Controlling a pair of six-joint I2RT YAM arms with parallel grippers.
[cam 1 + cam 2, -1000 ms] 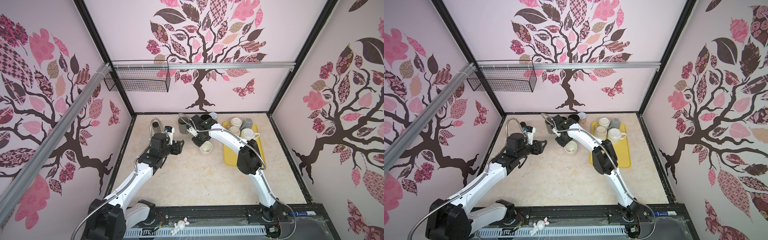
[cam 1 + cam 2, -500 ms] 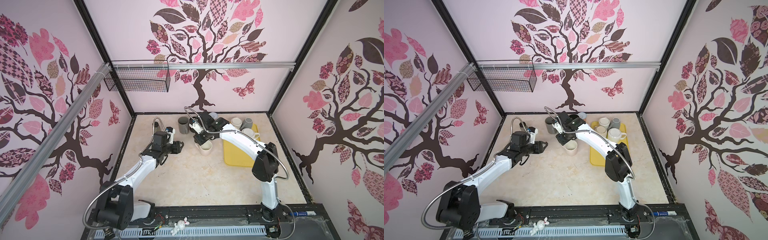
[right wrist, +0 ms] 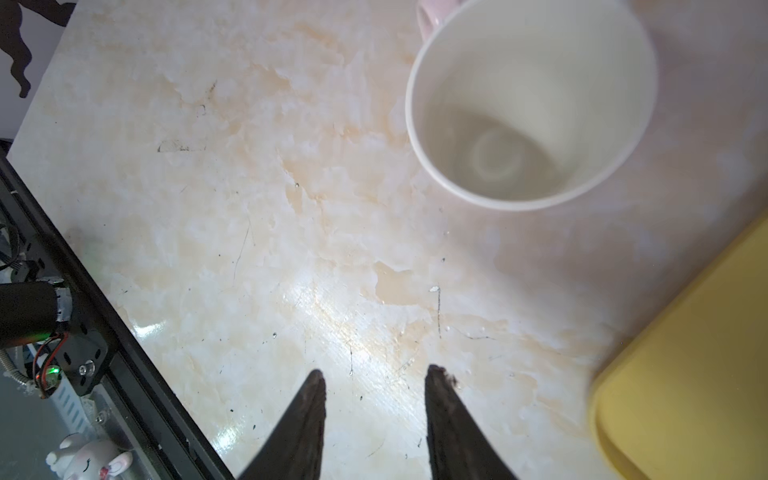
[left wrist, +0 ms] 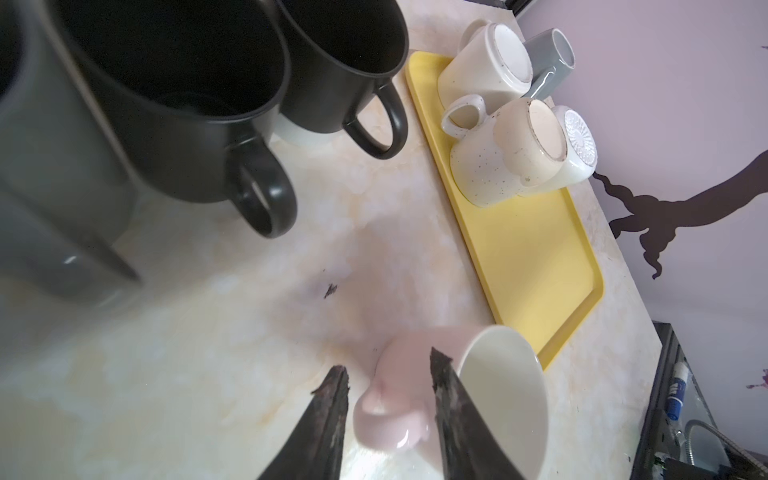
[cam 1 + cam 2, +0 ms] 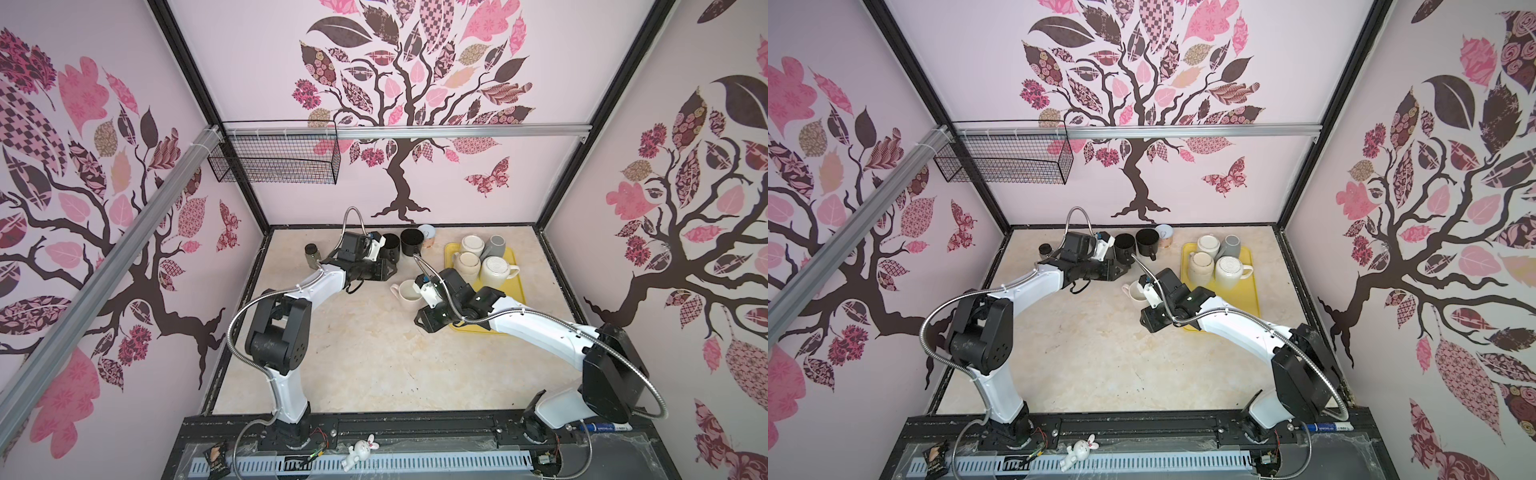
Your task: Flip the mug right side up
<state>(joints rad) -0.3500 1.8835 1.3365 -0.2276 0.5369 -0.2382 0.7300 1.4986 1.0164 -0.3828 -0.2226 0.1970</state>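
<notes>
One pink mug point(image 5: 409, 291) stands on its base on the table point(image 3: 249, 208), mouth up, so its long axis runs straight up from the surface; its white inside shows in both wrist views. Its handle sticks out sideways toward the left gripper point(image 4: 384, 361), whose tips sit right at that handle. In the left wrist view the handle fills the gap between the two dark fingers point(image 4: 328, 415) and one finger crosses the mug's wall, yet whether they pinch the handle or only hang over it I cannot tell. Behind those tips the left arm point(image 5: 316, 286) lies low and nearly level, its forearm stretched out from an elbow folded high above the base, the wrist turned so the gripper aims sideways at the mug. The right gripper point(image 3: 376, 372) is released: its fingers stand apart over bare table with nothing between them, and the mug sits ahead of the tips, clear of them. The right arm point(image 5: 540, 328) reaches in a long slant from its base, wrist bent so the fingers aim down at the table. A yellow tray point(image 4: 532, 249) lies just beside the right gripper, beyond the mug from the left one, and carries four cups point(image 4: 490, 158), bottoms up. Two black mugs point(image 4: 187, 104) stand mouth up close beside the left gripper, with a grey mug point(image 4: 50, 166) next to them
</notes>
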